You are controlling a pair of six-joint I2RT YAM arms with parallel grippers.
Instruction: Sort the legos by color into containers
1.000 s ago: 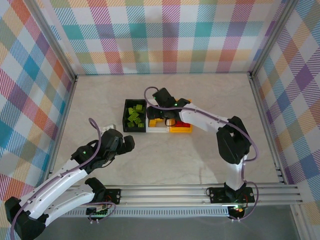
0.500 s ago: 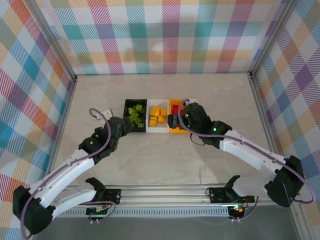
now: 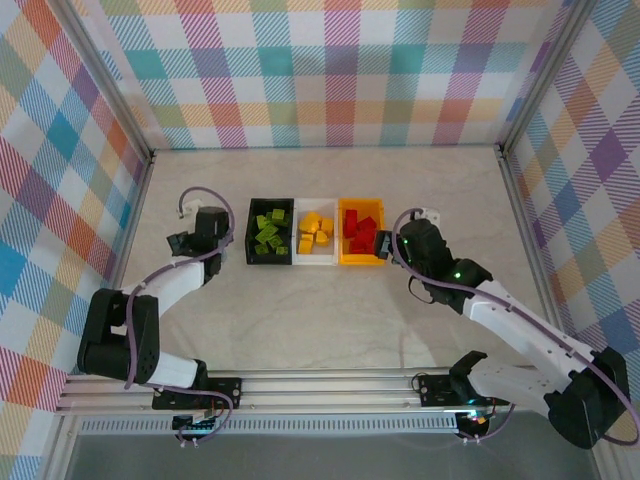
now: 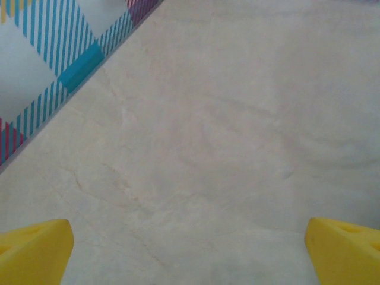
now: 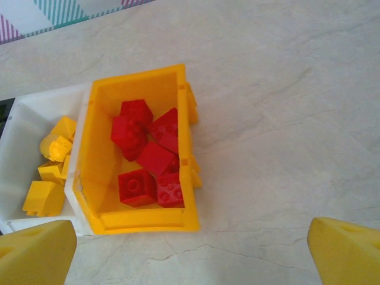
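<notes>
**A:** Where do the bins stand?

**B:** In one row at the middle of the worktop [image 3: 330, 310]. The white bin [image 3: 317, 262] is the centre one. The black bin [image 3: 250, 232] sits against its side toward the left arm, and the orange-yellow bin [image 3: 361, 260] sits against its other side.

**A:** And the legos?

**B:** The yellow legos [image 3: 315, 230] lie in the white bin. The green legos [image 3: 268, 232] lie in the black bin beside it, and the red legos [image 3: 360, 230] are heaped in the orange-yellow bin.

**A:** What about the right hand?

**B:** The right hand [image 3: 384, 243] hovers just past the orange-yellow bin, on the side away from the white bin, and it points back at the row. In its wrist view the yellow fingertips [image 5: 35, 252] sit at the two bottom corners, spread wide, with bare worktop between them. The red legos lie ahead of the hand inside their bin, clear of both fingers. Beyond them, part of the white bin shows with its yellow bricks.

**A:** And the left hand?

**B:** The left hand [image 3: 190, 238] hangs beyond the black bin, well apart from the white bin, and it is turned away from the row. Its fingertips [image 4: 35, 249] are also spread wide and grip nothing. Bare worktop lies under them, and the checked wall [image 4: 53, 53] rises ahead.
</notes>
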